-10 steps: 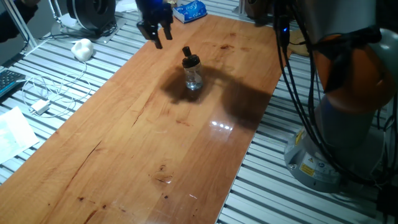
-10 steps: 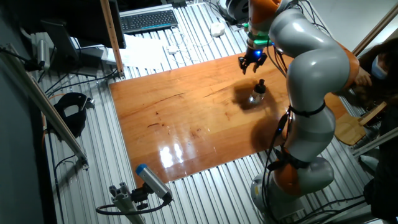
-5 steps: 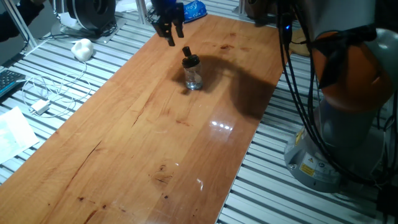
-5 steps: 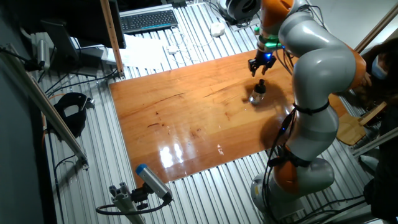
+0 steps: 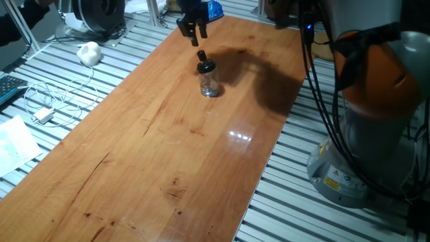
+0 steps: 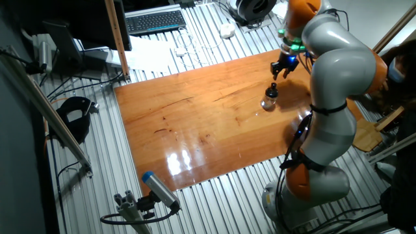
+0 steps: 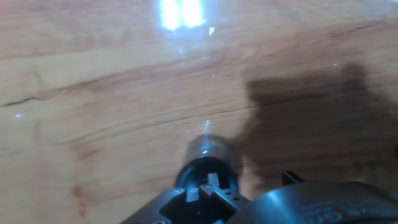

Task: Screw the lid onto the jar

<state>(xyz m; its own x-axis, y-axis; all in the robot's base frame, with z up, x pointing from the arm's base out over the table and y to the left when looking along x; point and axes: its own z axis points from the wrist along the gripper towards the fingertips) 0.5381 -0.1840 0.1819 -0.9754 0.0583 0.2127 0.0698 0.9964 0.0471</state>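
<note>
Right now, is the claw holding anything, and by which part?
Nothing is held. The claw hangs just above the lid, which sits on the jar.

I worked in a lab: slotted aluminium bench [image 5: 80,94], loose cables [image 5: 47,101], a keyboard [image 6: 155,21].
</note>
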